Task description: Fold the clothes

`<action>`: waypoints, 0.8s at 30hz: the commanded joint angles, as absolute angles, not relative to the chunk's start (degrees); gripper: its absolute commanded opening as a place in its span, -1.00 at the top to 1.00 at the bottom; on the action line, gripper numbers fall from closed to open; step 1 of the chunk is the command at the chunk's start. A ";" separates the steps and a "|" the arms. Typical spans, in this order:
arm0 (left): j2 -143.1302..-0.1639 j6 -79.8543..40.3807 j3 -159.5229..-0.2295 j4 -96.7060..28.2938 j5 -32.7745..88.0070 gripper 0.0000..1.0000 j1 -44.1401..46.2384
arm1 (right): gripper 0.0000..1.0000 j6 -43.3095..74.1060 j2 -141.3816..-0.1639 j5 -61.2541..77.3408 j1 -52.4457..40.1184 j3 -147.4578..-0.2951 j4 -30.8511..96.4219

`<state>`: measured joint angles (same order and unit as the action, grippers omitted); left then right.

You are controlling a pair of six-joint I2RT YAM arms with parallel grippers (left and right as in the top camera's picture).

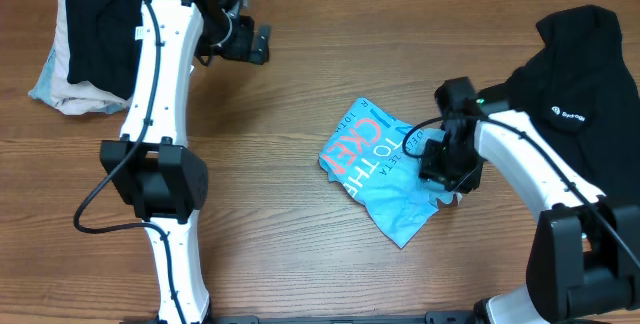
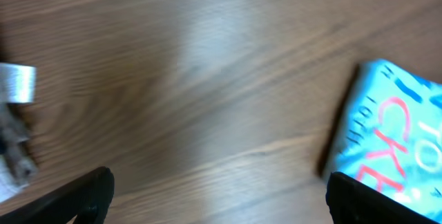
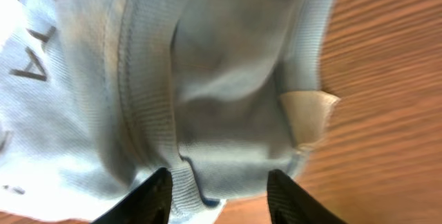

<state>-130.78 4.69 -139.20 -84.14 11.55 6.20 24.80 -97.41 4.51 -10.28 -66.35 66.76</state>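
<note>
The light blue T-shirt (image 1: 385, 169) with white and red-pink lettering lies in a crumpled bundle right of the table's middle. My right gripper (image 1: 447, 172) is low at its right edge. In the right wrist view the jaws (image 3: 221, 196) are open, with a ribbed seam and a cloth tag of the shirt (image 3: 221, 106) just ahead of the fingertips. My left gripper (image 1: 262, 44) is open and empty over bare wood at the back left. Its jaws (image 2: 221, 200) are spread wide, with the shirt's corner (image 2: 394, 141) at the right. A black garment (image 1: 575, 74) with a small white logo lies at the back right.
A pile of folded clothes, black over white and pale blue (image 1: 75, 59), sits at the back left corner. A white tag-like object (image 2: 17, 86) shows at the left of the left wrist view. The wooden table (image 1: 300, 244) runs bare across the front.
</note>
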 commanded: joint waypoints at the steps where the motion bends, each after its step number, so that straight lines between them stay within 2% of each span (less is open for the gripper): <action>1: -130.87 9.19 -138.89 -86.83 14.83 -1.00 12.10 | -0.07 22.81 -94.04 3.70 -7.14 -75.48 69.21; 3: -130.87 10.17 -138.89 -88.88 14.68 -1.00 14.87 | -0.15 21.34 -92.84 3.62 -5.45 -80.14 71.37; 5: -130.87 10.33 -138.85 -91.26 14.41 -1.00 17.34 | -0.52 20.40 -92.23 3.42 -3.84 -83.64 72.95; 7: -130.87 10.31 -138.06 -93.10 14.46 -1.00 19.97 | -0.63 19.38 -92.09 3.44 -1.87 -86.41 73.87; 12: -130.87 10.76 -132.20 -93.71 14.44 -1.00 25.93 | -0.67 19.03 -92.16 3.51 3.27 -87.44 73.76; 17: -130.87 11.46 -121.05 -87.11 14.44 -1.00 30.46 | -0.68 17.52 -92.16 3.51 6.70 -87.44 73.93; 24: -130.87 11.97 -110.98 -79.96 14.20 -1.00 32.27 | -0.67 17.52 -92.16 3.51 7.68 -87.42 73.65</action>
